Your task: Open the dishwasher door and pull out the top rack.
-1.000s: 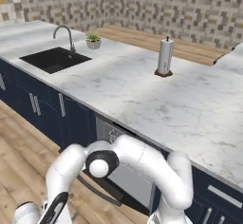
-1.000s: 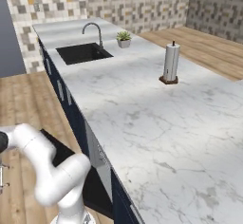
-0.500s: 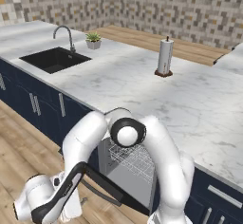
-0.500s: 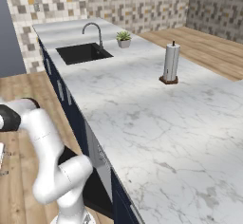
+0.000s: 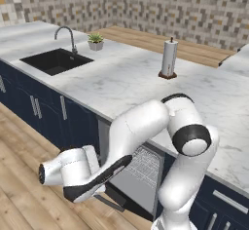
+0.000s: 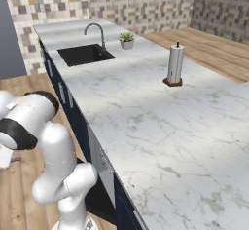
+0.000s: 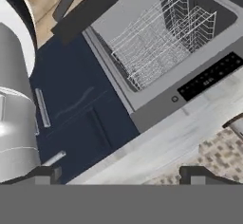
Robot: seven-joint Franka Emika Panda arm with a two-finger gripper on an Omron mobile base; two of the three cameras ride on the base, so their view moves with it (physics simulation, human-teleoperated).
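Below the marble counter (image 5: 121,78), the dishwasher door (image 5: 127,187) hangs swung down and open, its grey inner face turned up and its thin dark bar handle (image 5: 109,203) at the outer edge near the wooden floor (image 5: 24,195). In the hand view the door (image 7: 109,7) shows as a black-edged panel with the handle (image 7: 68,0) beyond it, and the top rack (image 7: 161,35), a white wire basket, sits inside the grey tub just under the black control strip (image 7: 211,76). The same rack (image 5: 146,161) shows as a pale grid behind the arm in the left base view. The gripper (image 7: 118,173) points toward the machine from out in front of the counter; its two dark tips stand wide apart with nothing between them. Navy cabinet doors (image 5: 44,112) flank the opening. Farther off on the counter are the black sink (image 5: 56,61), a small potted plant (image 5: 96,41) and a paper towel holder (image 5: 168,58).
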